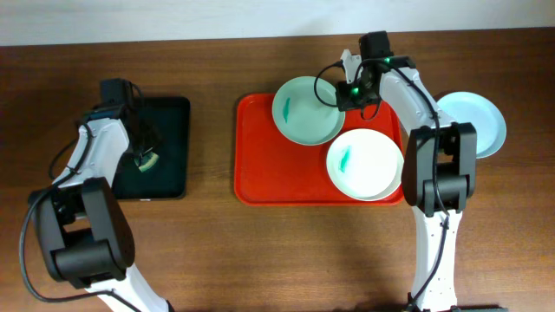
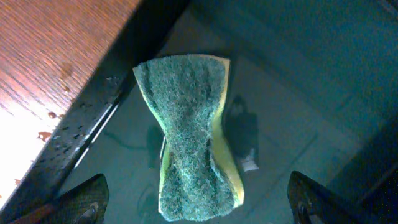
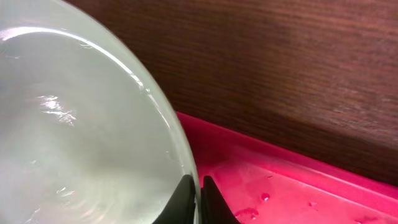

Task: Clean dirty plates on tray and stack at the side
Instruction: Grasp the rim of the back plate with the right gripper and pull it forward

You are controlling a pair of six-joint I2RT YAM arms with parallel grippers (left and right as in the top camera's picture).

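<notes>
1. Plate edge closest in right wrist view: mint plate (image 3: 87, 124) pinched at its rim by right gripper (image 3: 200, 199), jaws pressed together on it; red tray (image 3: 298, 180) rim and wet floor just beyond, table (image 3: 280, 62) behind.
2. Left wrist: left gripper (image 2: 196, 190) spread wide, fingers well apart either side of sponge (image 2: 193, 137), not touching it; sponge lies in black tray (image 2: 298, 93), near its wet raised edge.
3. Overhead: mint plate overhangs tray's far rim, white plate (image 1: 368, 165) just beside it at near right corner, teal smear on each; pale blue plate (image 1: 481, 121) on table just right of tray; tray's near left part open red floor.
</notes>
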